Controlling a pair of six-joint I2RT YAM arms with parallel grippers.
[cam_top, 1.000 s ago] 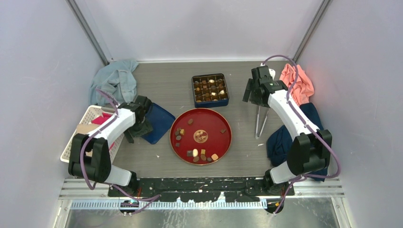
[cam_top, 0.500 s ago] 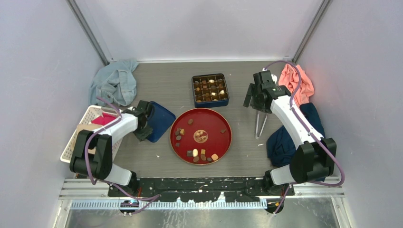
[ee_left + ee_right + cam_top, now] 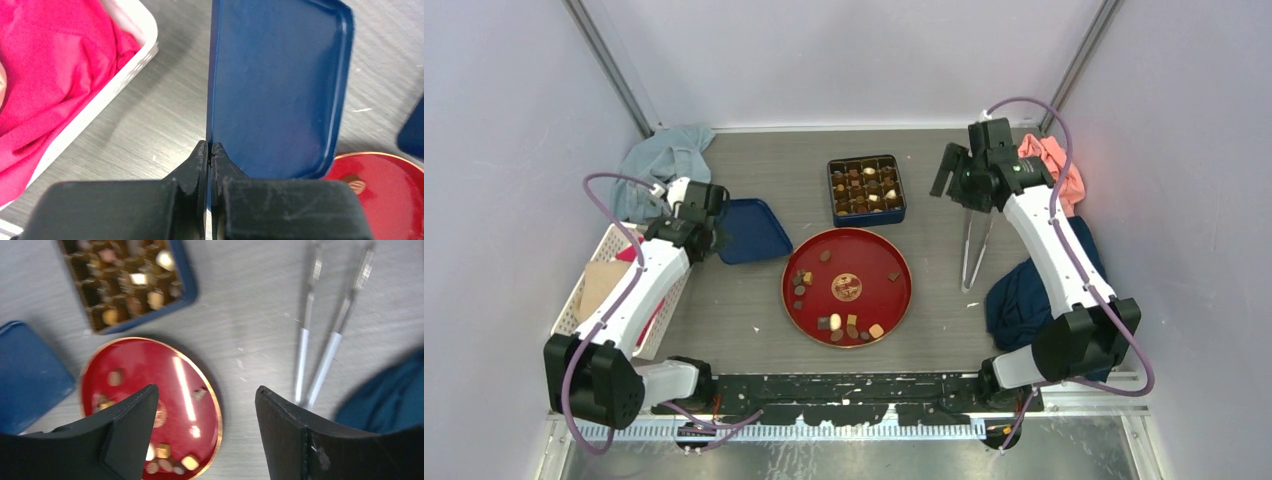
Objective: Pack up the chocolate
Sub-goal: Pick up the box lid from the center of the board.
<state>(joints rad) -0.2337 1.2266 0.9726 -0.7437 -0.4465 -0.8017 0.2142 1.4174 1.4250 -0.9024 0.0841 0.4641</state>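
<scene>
Several bite-size pieces of chocolate (image 3: pixel 834 323) lie scattered on the red plate (image 3: pixel 871 256) at the table's middle. More chocolate fills the compartments of the dark blue box (image 3: pixel 866 189) behind it. My left gripper (image 3: pixel 714 232) is shut on the rim of the blue lid (image 3: pixel 749 230), left of the plate. In the left wrist view the fingertips (image 3: pixel 210 147) pinch the lid (image 3: pixel 280 90) at its left edge. My right gripper (image 3: pixel 948 183) hangs open, holding nothing, right of the box; its wrist view looks down past the gripper (image 3: pixel 206 390) at the plate (image 3: pixel 135 365) and the box (image 3: pixel 127 280).
Metal tongs (image 3: pixel 972 255) lie right of the plate, below my right gripper. A white basket (image 3: pixel 589 290) with pink cloth stands at the left edge. A grey-blue cloth (image 3: pixel 664 170) lies back left, a salmon cloth (image 3: pixel 1056 170) and a dark blue cloth (image 3: pixel 1029 290) at the right.
My left gripper has closed on the lid's rim and drawn the lid up and back, its arm stretching out. My right gripper has drifted slightly toward the back, still open.
</scene>
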